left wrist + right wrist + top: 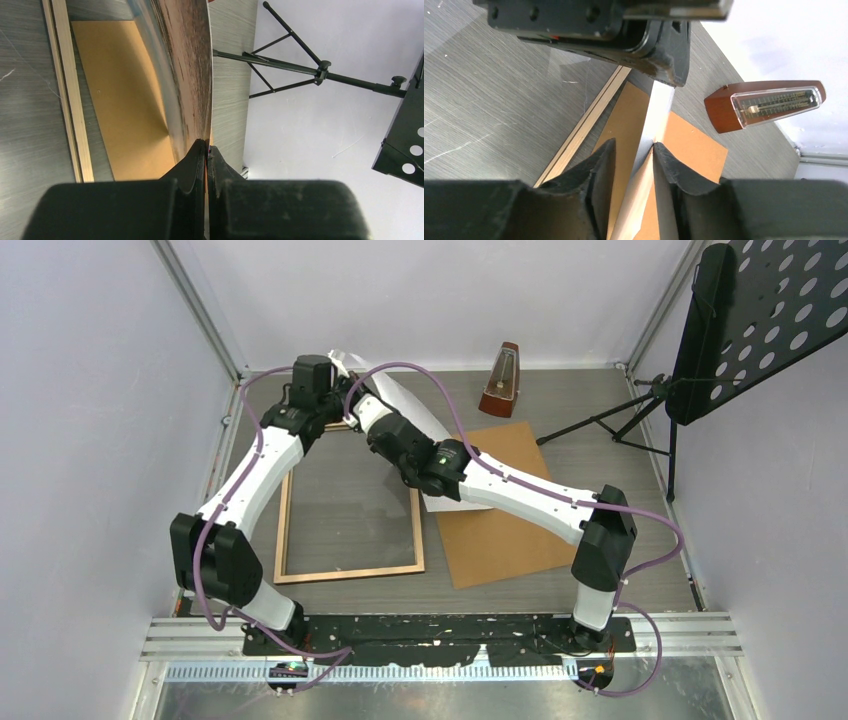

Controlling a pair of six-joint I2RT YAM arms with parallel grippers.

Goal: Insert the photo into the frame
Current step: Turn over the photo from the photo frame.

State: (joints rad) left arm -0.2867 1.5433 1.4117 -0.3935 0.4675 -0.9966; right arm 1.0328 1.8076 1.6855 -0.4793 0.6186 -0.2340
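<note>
The photo (415,410) is held up on edge above the table, its white reverse showing from above. My left gripper (206,147) is shut on the photo's edge, and the glossy face (185,75) curves away from the jaws. The photo's white strip (656,115) passes between the fingers of my right gripper (631,145), which is open; the sheet rests against the right finger only. The left gripper (659,50) pinches the same sheet further along. The frame (350,572) lies flat at centre left, wood-coloured face up, below both grippers.
A brown hardboard sheet (505,520) lies right of the frame, partly under the photo. A metronome (500,380) stands at the back. A black music stand (770,320) rises at the far right. White walls enclose the table.
</note>
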